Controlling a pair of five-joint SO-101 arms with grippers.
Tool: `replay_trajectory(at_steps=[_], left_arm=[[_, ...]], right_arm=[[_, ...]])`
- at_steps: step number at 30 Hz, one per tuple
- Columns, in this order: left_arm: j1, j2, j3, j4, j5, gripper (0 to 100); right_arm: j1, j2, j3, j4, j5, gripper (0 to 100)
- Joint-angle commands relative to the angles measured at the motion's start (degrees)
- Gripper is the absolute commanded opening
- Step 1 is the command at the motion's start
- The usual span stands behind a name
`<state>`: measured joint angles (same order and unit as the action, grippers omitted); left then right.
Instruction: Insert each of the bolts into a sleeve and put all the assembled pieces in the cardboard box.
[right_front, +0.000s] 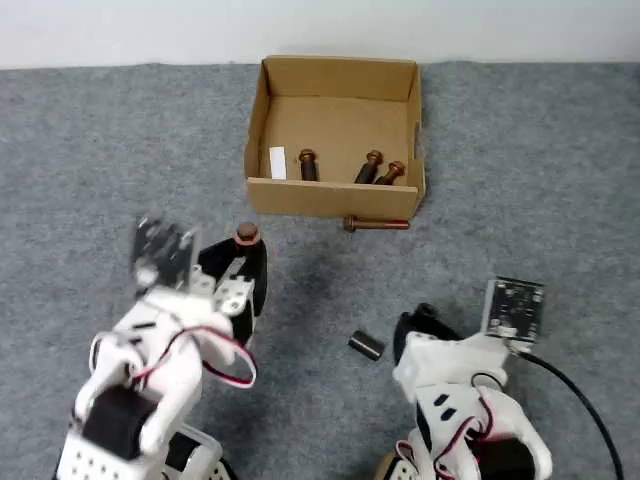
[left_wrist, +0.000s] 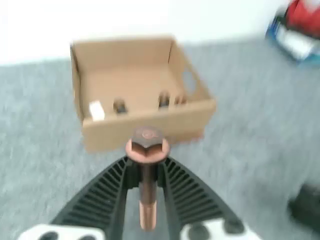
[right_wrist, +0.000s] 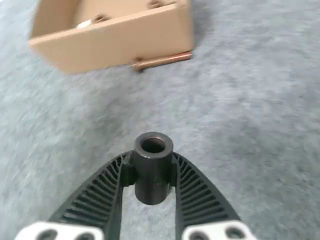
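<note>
My left gripper (left_wrist: 146, 167) is shut on a copper bolt (left_wrist: 146, 150), held head up and in front of the cardboard box (left_wrist: 145, 127). From above, that bolt (right_front: 247, 235) sits at the left gripper (right_front: 245, 258), left of the box's front wall (right_front: 330, 198). My right gripper (right_wrist: 152, 165) is shut on a black sleeve (right_wrist: 152, 150), bore facing up. A second bolt (right_front: 377, 224) lies on the carpet against the box front, and it is also the bolt (right_wrist: 162, 61) in the right wrist view. A loose sleeve (right_front: 366, 345) lies beside the right gripper (right_front: 415, 325). Three assembled pieces (right_front: 370, 168) lie in the box.
Grey carpet covers the table. A white tag (right_front: 277, 162) rests inside the box at its left. A red and blue object (left_wrist: 297, 25) stands far off to the right of the box. Open carpet lies between the two arms and the box.
</note>
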<state>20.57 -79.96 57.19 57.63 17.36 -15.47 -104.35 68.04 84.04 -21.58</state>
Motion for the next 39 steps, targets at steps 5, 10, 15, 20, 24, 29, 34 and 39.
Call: replay_trajectory(at_steps=[5,10,15,20,24,29,34,39], left_arm=[[3.6,-22.86,12.53,-9.14,0.7,1],[6.07,-23.56,13.14,-9.49,5.36,1],[10.2,-23.56,12.62,-9.32,11.16,1],[15.03,-23.56,12.62,-9.32,15.3,1],[16.09,-23.56,12.62,-9.41,15.47,1],[16.18,-23.3,12.88,-9.41,15.47,1],[16.18,-23.21,13.05,-9.23,15.47,1],[16.26,-23.21,15.25,-9.23,15.47,1]], right_arm=[[-10.33,0.57,-0.09,-5.93,8.18,0.8],[-19.12,0.66,1.67,-10.15,10.99,0.8],[-25.01,0.66,2.46,-14.2,15.91,0.8],[-27.74,0.66,4.31,-17.45,19.16,0.8],[-27.91,0.66,4.66,-18.59,20.66,0.8],[-28.0,0.66,4.66,-18.59,23.38,0.8],[-28.0,0.66,4.66,-18.59,23.74,0.8],[-28.0,0.66,4.4,-18.59,26.11,0.8]])
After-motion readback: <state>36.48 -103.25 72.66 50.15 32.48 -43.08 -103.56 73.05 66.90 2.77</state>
